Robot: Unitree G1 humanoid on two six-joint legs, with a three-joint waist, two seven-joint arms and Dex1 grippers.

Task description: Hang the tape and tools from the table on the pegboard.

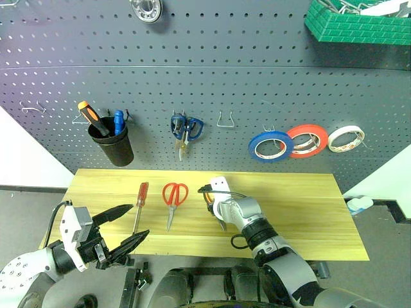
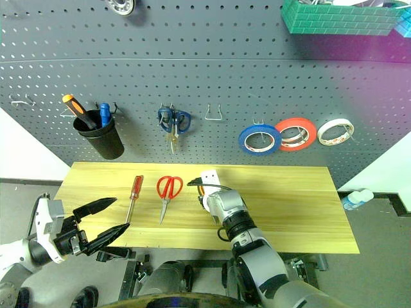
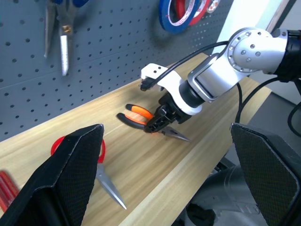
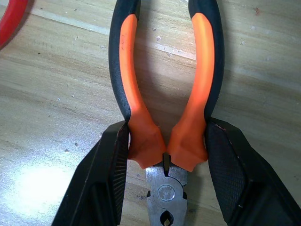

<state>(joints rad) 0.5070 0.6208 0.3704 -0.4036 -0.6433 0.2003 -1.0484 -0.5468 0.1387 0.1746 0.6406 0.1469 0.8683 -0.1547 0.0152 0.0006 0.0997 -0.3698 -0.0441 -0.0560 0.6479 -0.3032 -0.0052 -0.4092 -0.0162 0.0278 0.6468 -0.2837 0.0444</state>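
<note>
Orange/blk pliers [image 4: 164,117] lie flat on tabletop [image 1: 308,212], handles running away from R gripper [image 4: 164,155], whose fingers [image 4: 101,179] pinch them at handle base by pivot; L gripper [image 1: 122,231] fingers spread wide, well off left, so R lifts.

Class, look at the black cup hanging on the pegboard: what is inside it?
From the black cup rise an orange-and-black screwdriver handle and a blue handle. Their shafts and tips are hidden by the cup wall.
</note>
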